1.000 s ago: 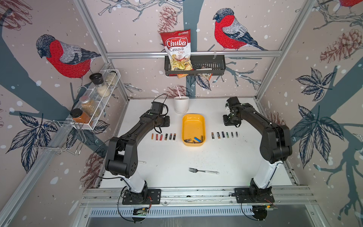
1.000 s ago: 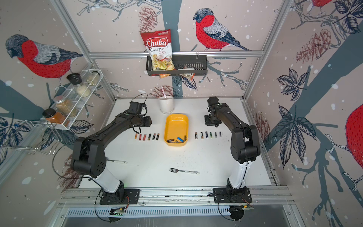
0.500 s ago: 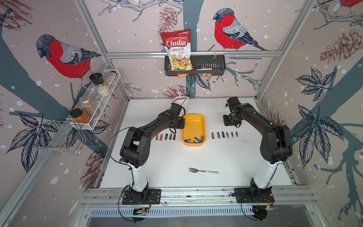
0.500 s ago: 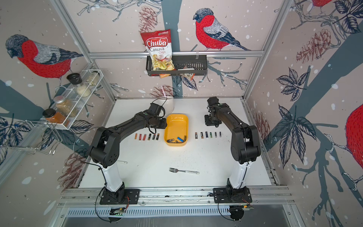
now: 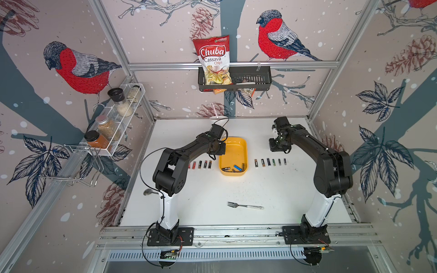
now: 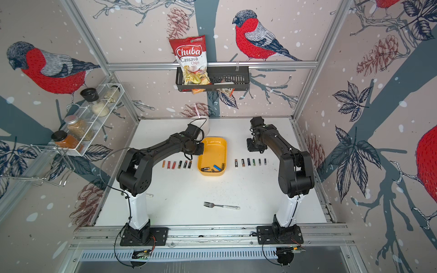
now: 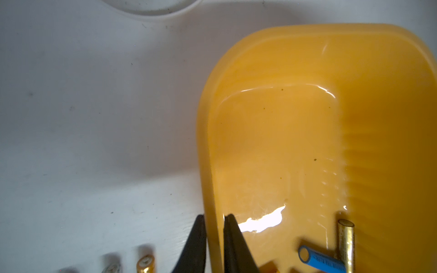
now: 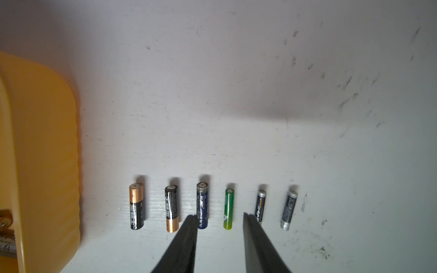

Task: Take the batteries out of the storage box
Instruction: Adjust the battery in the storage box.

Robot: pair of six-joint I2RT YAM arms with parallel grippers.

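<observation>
My left pincer [image 7: 214,238] is closing on the left wall of the yellow storage box [image 7: 390,141], I judge to steady it, while the remaining batteries [image 5: 237,167] lie at its near end and my right pincer [image 8: 220,236] hangs parted, empty, above the row [image 8: 203,205] on the counter [image 8: 236,94].

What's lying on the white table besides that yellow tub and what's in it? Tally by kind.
Small cylindrical batteries left of the yellow plastic tub: 6
Batteries right of it: 6
Silver metal fork: 1
Silver spoon, half hidden: 1
White cup: 1
Total: 15
</observation>
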